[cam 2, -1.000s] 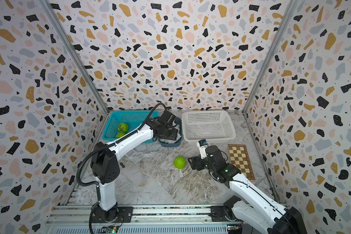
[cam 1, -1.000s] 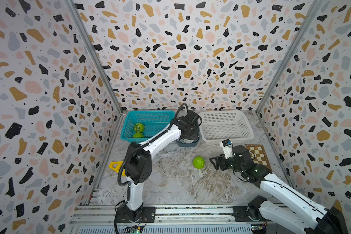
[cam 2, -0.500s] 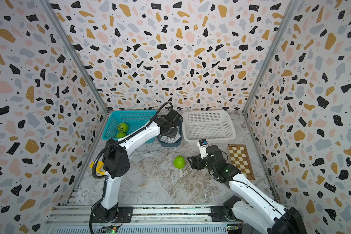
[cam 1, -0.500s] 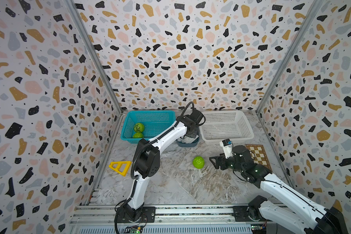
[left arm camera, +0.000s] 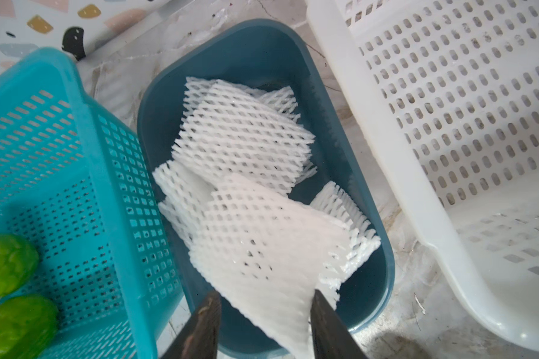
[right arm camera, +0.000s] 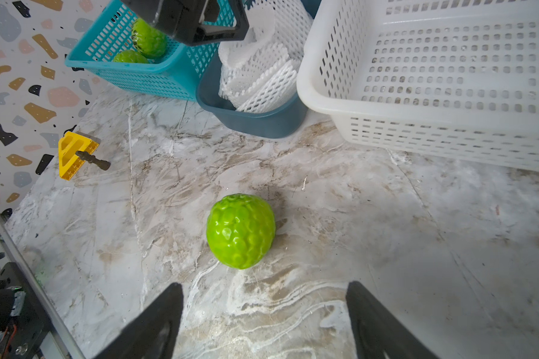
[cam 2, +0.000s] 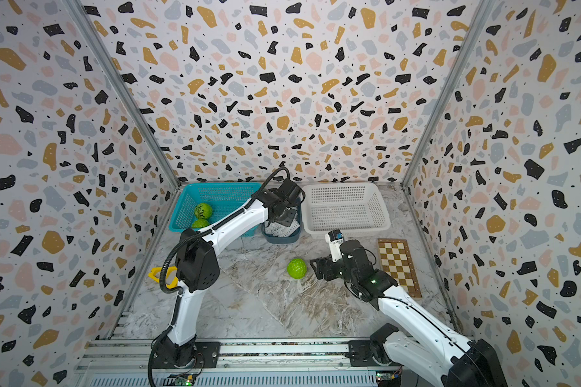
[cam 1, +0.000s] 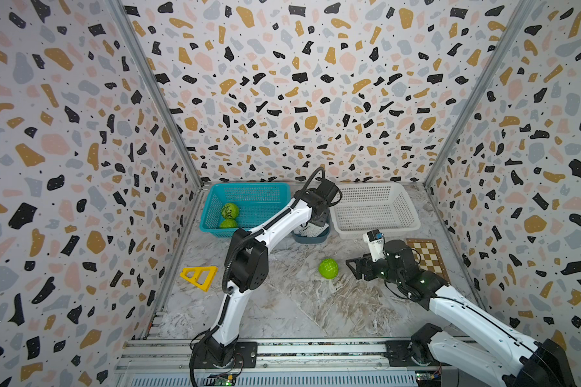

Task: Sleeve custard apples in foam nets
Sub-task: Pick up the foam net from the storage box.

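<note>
Nearest you, well in front of the dark blue tub, your right gripper hangs low over the bench, fingers spread wide and bare; the loose custard apple sits just ahead of them. Over the tub, your left gripper straddles a corner of the top foam net; you cannot tell whether its fingers pinch it. More foam nets lie piled in the tub. Just left of the tub, two custard apples rest in the teal basket; a white basket stands just right of it.
</note>
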Tool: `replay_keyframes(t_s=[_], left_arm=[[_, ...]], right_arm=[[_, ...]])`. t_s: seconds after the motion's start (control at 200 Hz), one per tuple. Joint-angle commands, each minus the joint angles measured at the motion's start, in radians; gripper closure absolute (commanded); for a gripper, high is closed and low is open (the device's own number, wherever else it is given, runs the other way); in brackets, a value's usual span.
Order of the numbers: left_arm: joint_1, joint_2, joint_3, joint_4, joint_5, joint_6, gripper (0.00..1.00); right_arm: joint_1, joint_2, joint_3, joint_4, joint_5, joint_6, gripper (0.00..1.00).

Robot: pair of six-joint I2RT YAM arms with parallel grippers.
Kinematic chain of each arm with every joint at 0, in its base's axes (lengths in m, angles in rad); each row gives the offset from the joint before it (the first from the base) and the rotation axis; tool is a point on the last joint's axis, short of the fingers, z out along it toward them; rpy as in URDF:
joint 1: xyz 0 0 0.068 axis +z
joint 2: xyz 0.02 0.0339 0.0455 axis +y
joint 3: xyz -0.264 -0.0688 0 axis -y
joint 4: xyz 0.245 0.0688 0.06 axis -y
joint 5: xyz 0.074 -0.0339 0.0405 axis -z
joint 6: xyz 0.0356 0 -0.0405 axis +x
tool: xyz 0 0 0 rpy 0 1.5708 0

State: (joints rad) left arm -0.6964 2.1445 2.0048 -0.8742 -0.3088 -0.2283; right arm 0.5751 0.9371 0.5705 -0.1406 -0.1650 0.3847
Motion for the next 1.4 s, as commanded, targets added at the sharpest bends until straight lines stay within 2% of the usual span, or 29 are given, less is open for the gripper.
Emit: replay_keyframes(t_s=[0.0, 0.205, 0.355, 0.516, 0.811, 1.166, 1.392], left_arm=[[-0.003, -0.096, -0.061, 0.019, 0.045, -0.029, 0.49], [-0.003, -0.208, -0.242, 0.083, 0.116, -0.092, 0.49], [-0.003, -0.243, -0.34, 0.145, 0.189, -0.115, 0.57], [-0.003, -0.193, -0.314, 0.15, 0.204, -0.114, 0.57], [0.001, -0.044, -0.154, 0.089, 0.106, -0.077, 0.57], [0.026, 0.014, -0.083, 0.071, 0.082, -0.052, 0.53], [0.037, 0.013, -0.115, 0.092, 0.086, -0.049, 0.62]], right_arm=[[-0.005, 0.0, -0.006, 0.015, -0.004, 0.007, 0.16], [-0.006, 0.004, -0.012, 0.021, -0.009, 0.01, 0.16], [-0.008, 0.007, -0.016, 0.026, -0.012, 0.012, 0.16], [-0.008, 0.003, -0.012, 0.026, -0.012, 0.009, 0.16], [-0.02, -0.023, -0.011, 0.008, -0.001, -0.002, 0.16], [-0.044, -0.023, -0.007, 0.013, -0.018, -0.007, 0.16], [-0.045, -0.014, -0.007, 0.019, -0.026, -0.003, 0.16]])
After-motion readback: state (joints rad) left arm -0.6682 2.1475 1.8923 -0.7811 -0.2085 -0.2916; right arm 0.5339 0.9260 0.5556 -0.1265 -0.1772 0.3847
